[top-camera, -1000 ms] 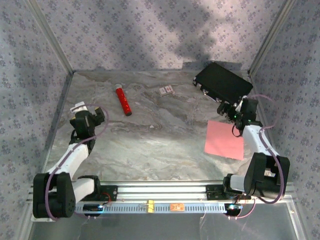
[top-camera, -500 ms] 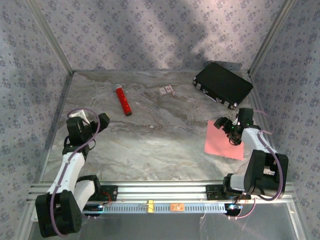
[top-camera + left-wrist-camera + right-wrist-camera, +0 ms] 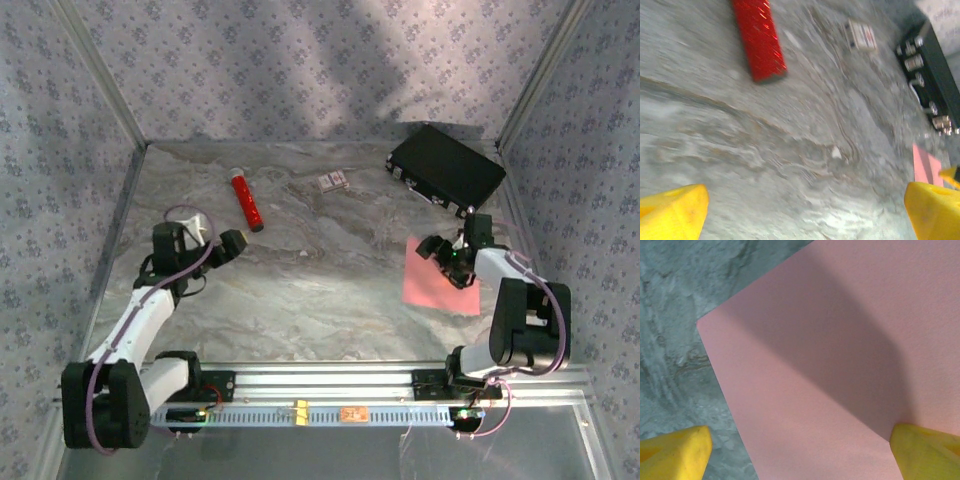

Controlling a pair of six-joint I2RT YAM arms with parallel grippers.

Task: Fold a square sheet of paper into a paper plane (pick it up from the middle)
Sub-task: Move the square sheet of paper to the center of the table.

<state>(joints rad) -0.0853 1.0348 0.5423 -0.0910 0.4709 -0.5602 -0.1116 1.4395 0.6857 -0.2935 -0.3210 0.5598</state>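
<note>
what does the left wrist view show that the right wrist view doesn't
Left wrist, not right wrist: the red cylinder, the printed card, the black case and the open left claw. Right wrist, not left wrist: a corner of the square sheet of paper close up, framed by the open right claw. Both: the marble table and that pink sheet, just a sliver at the left wrist view's right edge.
</note>
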